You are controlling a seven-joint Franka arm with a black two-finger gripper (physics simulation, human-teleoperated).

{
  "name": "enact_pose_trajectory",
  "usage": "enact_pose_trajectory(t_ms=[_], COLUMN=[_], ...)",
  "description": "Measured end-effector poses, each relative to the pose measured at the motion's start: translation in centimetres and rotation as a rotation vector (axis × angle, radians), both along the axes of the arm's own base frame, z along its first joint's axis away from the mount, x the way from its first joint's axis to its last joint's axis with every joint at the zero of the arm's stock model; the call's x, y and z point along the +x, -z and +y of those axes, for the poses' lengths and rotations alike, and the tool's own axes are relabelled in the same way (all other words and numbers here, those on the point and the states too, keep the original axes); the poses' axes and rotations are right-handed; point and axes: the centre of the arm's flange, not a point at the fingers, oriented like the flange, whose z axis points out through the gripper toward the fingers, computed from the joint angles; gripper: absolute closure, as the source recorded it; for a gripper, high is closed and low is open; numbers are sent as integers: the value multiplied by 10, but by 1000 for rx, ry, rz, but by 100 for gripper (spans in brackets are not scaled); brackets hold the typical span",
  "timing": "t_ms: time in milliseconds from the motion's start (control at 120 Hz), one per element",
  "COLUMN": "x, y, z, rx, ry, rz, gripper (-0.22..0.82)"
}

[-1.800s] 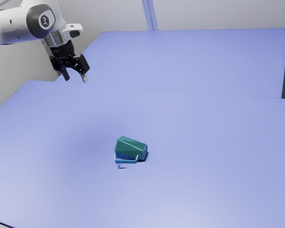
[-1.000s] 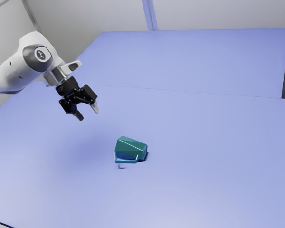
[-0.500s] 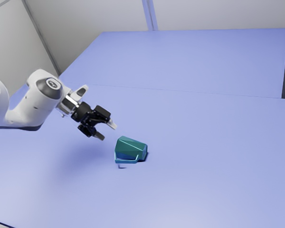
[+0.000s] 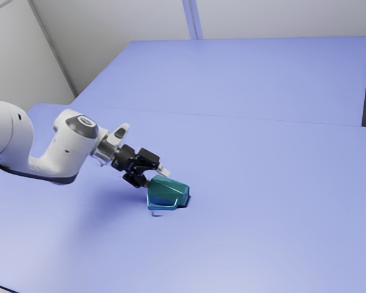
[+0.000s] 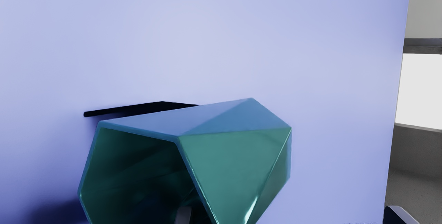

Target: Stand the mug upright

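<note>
Reaching low over the blue tabletop (image 4: 262, 183), I am holding my gripper (image 4: 155, 177) open at the teal mug (image 4: 169, 191), one fingertip (image 5: 183, 215) showing at its mouth, the other standing outside its wall. The mug is lying on its side, mouth toward me, well in from the tabletop's edge at the exterior view's left.

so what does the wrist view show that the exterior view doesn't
Wrist view: a look into the open mouth of the mug, with one fingertip of the claw inside it.

Exterior view: the white arm reaching in, and the far blue surface.

Both: the mug on its side on the blue table, claw fingers apart.
</note>
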Motion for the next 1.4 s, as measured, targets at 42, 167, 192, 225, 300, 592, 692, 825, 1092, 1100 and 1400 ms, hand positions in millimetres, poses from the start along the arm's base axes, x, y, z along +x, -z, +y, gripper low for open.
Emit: enact_pose_trajectory(t_ms=[42,167,192,225,300,592,692,825,1092,1100,1400], x=[0,1,2,2,2,1,-1,1,22,23,31], y=[2,3,3,3,2,-14,-22,-56,-111,-112,-126], z=[0,2,2,2,0,-8,-10,-5,28,29,45], rx=[-5,-12,-12,-13,-17,-66,-81,-13,352,364,757], ry=[1,6,8,10,16,42,57,124,313,317,383], rz=[-4,-23,-27,-33,-44,-81,-93,-140,-154,-152,-98], gripper=[7,39,45,51,61,75,76,77,78,78,78])
